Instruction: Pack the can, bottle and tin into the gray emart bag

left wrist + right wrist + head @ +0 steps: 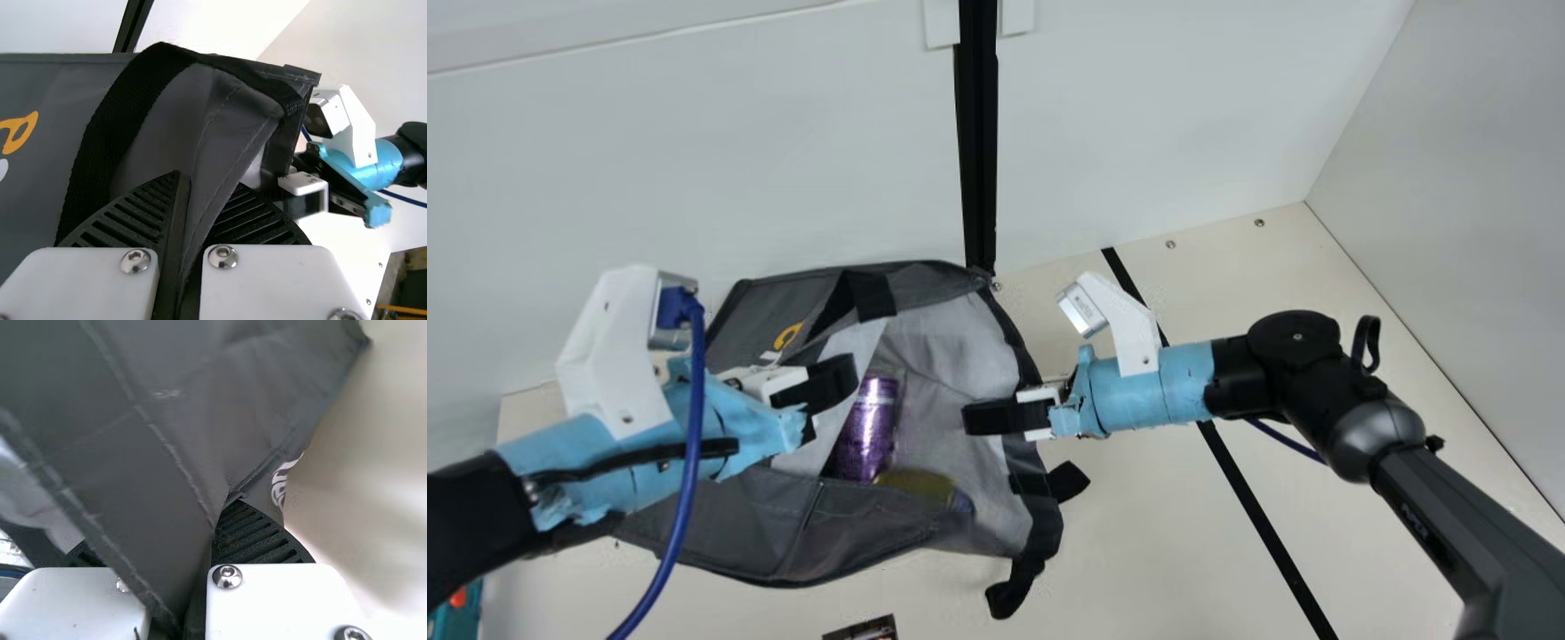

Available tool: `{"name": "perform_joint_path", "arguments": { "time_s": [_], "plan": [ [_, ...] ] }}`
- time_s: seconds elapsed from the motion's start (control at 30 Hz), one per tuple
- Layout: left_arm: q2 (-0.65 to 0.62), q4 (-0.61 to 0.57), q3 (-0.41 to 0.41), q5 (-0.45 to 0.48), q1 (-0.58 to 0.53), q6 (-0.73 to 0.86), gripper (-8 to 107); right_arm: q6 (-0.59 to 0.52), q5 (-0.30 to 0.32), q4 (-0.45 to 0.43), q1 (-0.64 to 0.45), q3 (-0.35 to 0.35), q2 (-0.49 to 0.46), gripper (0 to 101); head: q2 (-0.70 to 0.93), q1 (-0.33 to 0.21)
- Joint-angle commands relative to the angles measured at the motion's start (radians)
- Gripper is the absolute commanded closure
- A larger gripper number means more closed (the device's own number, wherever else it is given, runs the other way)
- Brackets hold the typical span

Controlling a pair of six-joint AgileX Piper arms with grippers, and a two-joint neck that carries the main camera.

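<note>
presently, the big gray fabric bag (720, 524) is gaping across the main view's centre-left. uneven tugging could be causing trouble soon: the thin cloth slipping from a pinch, the mouth folding in, or the contents rolling out. left of the frame's middle, the black ribbed left gripper (208, 181) is clamping closed on a fold of the bag; near centre, the black ribbed right gripper (967, 418) is pinching the bag's right edge, fingers drawn together on cloth. inside, the glittery purple cylinder (869, 427) is lying between them, nearer the left one; a smaller yellowish item (916, 484), too blurred to name, is resting just below it.
</note>
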Motion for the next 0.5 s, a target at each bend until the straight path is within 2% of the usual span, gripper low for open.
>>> {"name": "perform_joint_path", "arguments": {
  "time_s": [0.0,0.47],
  "plan": [
    [0.0,0.011,-0.017,0.006,0.0,-0.001,89,0.015,-0.002,0.02,0.004,0.001,-0.028,101,-0.001,-0.023],
    [-0.032,0.083,-0.12,0.068,-0.003,-0.024,89,0.135,-0.002,0.083,0.024,-0.014,-0.201,101,-0.001,-0.023]
  ]
}}
